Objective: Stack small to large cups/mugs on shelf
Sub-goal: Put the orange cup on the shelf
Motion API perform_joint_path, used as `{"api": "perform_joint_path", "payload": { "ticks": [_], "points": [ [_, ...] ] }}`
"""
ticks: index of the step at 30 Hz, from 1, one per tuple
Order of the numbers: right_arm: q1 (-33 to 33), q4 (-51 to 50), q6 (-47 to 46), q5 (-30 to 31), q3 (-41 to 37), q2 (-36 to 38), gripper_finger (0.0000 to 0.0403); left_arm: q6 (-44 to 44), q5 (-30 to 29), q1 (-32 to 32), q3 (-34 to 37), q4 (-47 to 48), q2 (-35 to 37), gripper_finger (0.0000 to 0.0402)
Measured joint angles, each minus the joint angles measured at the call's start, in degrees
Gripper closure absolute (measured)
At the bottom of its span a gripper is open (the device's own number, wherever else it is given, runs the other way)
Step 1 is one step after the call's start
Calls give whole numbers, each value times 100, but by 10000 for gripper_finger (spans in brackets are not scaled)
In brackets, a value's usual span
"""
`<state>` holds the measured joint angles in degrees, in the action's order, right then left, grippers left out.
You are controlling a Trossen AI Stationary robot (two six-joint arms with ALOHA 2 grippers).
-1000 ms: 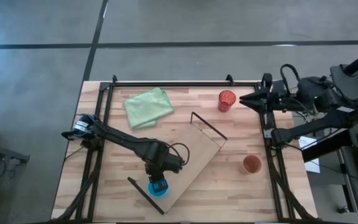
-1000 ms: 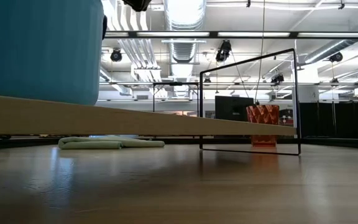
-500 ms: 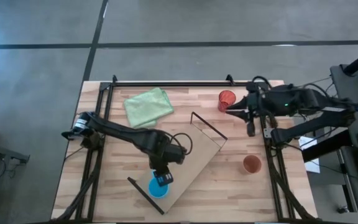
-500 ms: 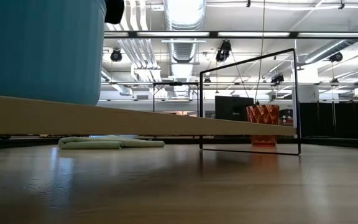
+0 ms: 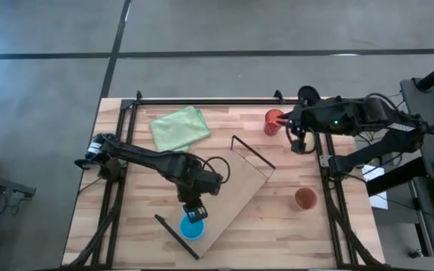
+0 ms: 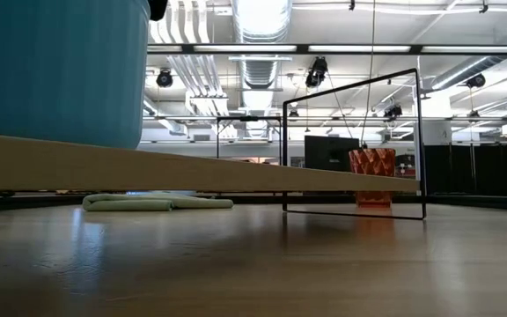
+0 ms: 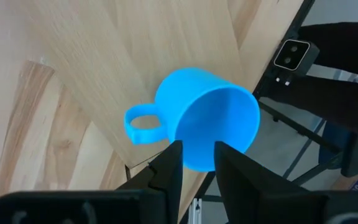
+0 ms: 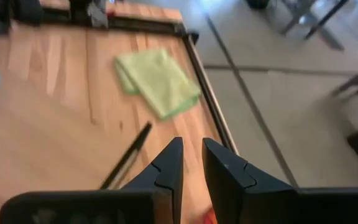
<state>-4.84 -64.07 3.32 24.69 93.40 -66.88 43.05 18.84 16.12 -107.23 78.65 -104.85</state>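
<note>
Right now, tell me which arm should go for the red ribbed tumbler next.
The right arm. Its claw hangs well above the level of the red ribbed tumbler at the table's far right. The left claw is across the table, just above the blue mug standing on the shelf.

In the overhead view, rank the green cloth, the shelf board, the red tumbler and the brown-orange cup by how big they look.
1. The shelf board, clearly the largest.
2. The green cloth.
3. The red tumbler and the brown-orange cup look about alike from above, and the right hand partly covers the tumbler, so these two stay unranked.
</note>
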Motion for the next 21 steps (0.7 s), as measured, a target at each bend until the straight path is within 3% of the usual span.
{"api": "perform_joint_path", "payload": {
  "ticks": [5, 9, 21],
  "points": [
    [0, -1432, -37, -48, 436, -276, 348, -39, -54, -54, 1, -4, 14, 324],
    [0, -2436, -632, -49, 607, -423, 348, -44, -424, -127, 1, -5, 14, 324],
    [130, -2591, -1536, -63, 420, -417, 348, -668, -584, -688, -21, -378, 175, 324]
  ]
}}
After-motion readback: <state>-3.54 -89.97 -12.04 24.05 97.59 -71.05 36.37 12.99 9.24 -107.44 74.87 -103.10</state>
